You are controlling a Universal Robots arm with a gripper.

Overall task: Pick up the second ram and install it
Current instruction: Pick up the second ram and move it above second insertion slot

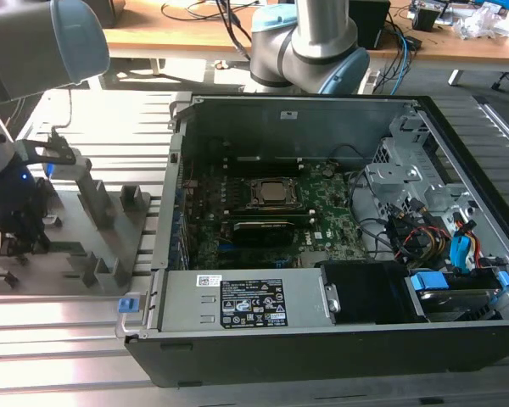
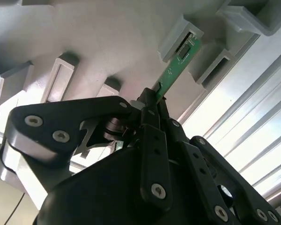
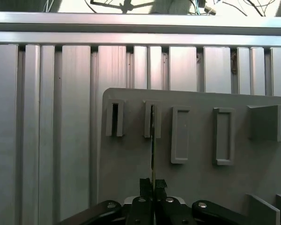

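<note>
Ribbed aluminium table (image 1: pixel 59 339) bearing a grey slotted fixture plate (image 1: pixel 68 284) and an open computer case (image 1: pixel 322 356).

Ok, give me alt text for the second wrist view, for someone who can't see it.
The black tool is shut on the second ram, a thin green stick whose far end is just above a grey slotted holder on a grey fixture plate.

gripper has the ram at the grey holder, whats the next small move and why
Probably a short straight lift up, away from the plate, no twist. In the second wrist view the gripper is shut on the second ram, whose far end is just above a slot of the grey holder, so sideways motion might knock it on the holder.
</note>
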